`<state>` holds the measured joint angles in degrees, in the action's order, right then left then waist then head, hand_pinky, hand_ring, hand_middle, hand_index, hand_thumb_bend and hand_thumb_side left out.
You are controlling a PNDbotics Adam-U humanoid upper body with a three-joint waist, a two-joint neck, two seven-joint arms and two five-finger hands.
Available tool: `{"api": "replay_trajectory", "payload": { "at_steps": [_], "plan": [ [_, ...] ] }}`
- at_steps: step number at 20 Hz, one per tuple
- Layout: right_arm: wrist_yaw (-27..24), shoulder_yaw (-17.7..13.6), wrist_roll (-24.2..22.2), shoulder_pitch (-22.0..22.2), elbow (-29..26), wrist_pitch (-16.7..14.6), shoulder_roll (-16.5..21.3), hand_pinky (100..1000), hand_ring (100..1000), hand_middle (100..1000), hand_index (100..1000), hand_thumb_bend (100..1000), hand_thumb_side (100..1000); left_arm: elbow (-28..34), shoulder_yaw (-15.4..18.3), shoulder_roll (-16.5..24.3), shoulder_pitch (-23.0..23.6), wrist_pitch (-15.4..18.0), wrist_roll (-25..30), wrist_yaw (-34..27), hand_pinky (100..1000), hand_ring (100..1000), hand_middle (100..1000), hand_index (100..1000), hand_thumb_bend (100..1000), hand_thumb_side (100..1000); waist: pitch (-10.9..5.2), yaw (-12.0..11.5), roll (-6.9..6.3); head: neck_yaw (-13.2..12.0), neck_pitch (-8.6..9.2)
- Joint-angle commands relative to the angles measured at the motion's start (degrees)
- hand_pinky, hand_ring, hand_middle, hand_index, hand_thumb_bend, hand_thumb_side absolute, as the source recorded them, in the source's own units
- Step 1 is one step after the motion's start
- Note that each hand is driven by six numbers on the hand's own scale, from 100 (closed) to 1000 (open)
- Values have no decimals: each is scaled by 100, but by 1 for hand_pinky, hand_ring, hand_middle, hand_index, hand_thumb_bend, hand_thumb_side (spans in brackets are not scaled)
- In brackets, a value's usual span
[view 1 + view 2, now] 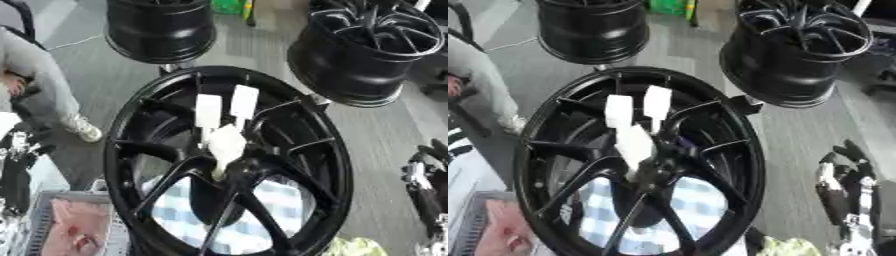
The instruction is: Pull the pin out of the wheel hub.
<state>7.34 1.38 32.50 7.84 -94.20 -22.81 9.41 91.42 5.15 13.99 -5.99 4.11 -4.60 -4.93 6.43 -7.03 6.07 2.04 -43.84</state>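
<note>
A glossy black spoked wheel hub [227, 165] fills centre frame, a pale blocky pin [226, 145] at its middle; the right robot hand [846, 200], lower right, has its black fingers spread.

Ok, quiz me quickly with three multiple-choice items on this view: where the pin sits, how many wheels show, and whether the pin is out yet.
1. Where is the white pin? A at the near wheel's hub; B on the floor; C on a blue shelf.
2. How many black wheels show? A one; B two; C three.
3. The pin is: A pulled out; B in the hub; C lying on the floor.

1 A: it stands where the spokes of the near wheel meet.
2 C: two far wheels stand behind it.
3 B: it sits in the hub, and the right hand is apart at the right edge.
</note>
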Motion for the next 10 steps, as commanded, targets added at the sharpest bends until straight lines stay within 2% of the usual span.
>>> {"api": "replay_trajectory", "payload": {
  "at_steps": [1, 4, 10],
  "plan": [
    [127, 174, 137, 25, -136, -308, -274, 452, 512, 680, 852, 100, 524, 133, -16, 42, -72, 14, 25, 20, 742, 817, 797, 860, 100, 842, -30, 10, -30, -11, -28],
    [202, 261, 195, 30, -59, -484, -373, 457, 513, 679, 854, 100, 525, 149, -27, 40, -73, 15, 35, 16, 742, 818, 797, 860, 100, 840, -26, 32, -50, -40, -28],
    [280, 331, 222, 14, -1, -579, -469, 463, 515, 689, 867, 100, 525, 194, -45, 41, -73, 21, 55, 3, 742, 818, 797, 860, 100, 838, -11, 64, -77, -47, -28]
  ]
}}
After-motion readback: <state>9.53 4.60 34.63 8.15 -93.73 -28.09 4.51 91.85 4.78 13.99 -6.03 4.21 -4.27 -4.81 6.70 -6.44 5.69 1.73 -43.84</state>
